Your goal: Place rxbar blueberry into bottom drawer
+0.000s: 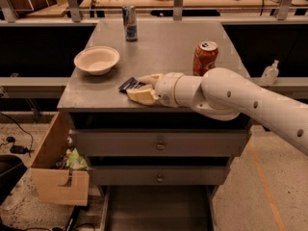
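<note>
The rxbar blueberry (129,84), a small flat dark navy bar, lies on the grey cabinet top (163,47) near its front edge. My gripper (143,86) reaches in from the right, its cream fingers (139,96) on either side of the bar's right end, closed on it. The bottom drawer (156,211) is pulled out at the foot of the cabinet, a wide shallow grey tray, partly cut off by the lower edge of the view.
A white bowl (96,59), a tall slim can (129,22) and an orange-red can (205,58) stand on the top. Two knobbed drawers (159,143) are shut. A light wooden box (60,170) with trash stands at the left of the cabinet.
</note>
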Robot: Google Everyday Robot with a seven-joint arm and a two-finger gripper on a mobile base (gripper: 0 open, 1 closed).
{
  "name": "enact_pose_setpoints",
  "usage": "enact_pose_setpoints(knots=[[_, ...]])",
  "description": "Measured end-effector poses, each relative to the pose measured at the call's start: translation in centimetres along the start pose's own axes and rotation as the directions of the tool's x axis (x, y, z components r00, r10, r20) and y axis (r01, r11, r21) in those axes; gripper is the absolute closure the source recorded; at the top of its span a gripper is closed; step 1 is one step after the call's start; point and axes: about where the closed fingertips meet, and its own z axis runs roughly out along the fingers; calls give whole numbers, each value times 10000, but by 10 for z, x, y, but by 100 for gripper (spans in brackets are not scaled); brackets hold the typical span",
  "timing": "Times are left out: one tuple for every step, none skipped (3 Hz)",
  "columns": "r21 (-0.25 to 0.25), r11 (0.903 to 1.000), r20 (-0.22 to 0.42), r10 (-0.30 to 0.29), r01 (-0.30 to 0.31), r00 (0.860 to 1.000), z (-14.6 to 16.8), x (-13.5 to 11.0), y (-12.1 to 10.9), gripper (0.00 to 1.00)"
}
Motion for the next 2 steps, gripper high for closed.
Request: enact_pose_setpoints(knots=[[0, 10000, 0, 0, 0, 10000, 0, 0, 0, 100], [-72, 9998, -411, -201, 198, 9990, -6, -14, 1, 100]])
